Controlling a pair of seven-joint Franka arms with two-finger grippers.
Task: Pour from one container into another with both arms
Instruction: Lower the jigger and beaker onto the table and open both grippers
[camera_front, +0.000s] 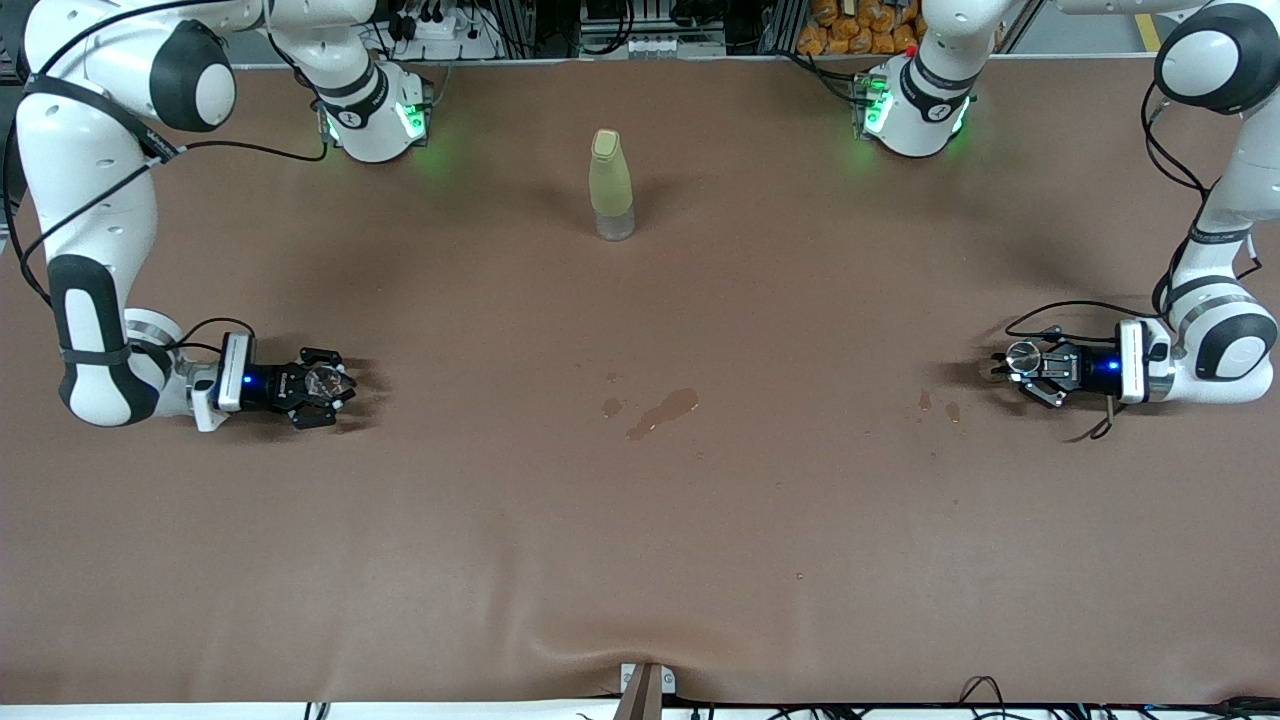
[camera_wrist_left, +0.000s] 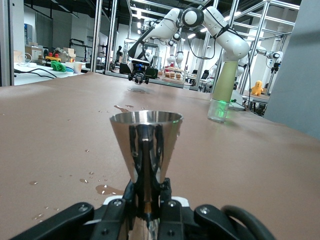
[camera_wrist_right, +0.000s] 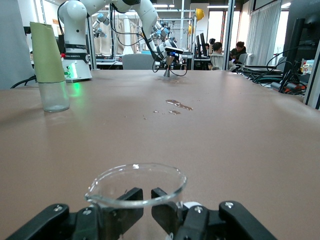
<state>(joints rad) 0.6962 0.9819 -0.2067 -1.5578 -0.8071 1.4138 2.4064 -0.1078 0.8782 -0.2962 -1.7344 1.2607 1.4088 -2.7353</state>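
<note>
Left gripper (camera_front: 1012, 368) clasps a steel cup (camera_wrist_left: 145, 145), right gripper (camera_front: 330, 385) a glass beaker (camera_wrist_right: 136, 186), flanking an unlabelled yellow-green bottle (camera_front: 610, 185); no writing legible.

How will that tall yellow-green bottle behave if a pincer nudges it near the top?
The bottle stands upright, tall over a narrow clear base, so a high push would probably tip it rather than slide it. Its rounded body suggests it would roll once down. The smooth surface may be slippery; a spill already marks the table.
</note>
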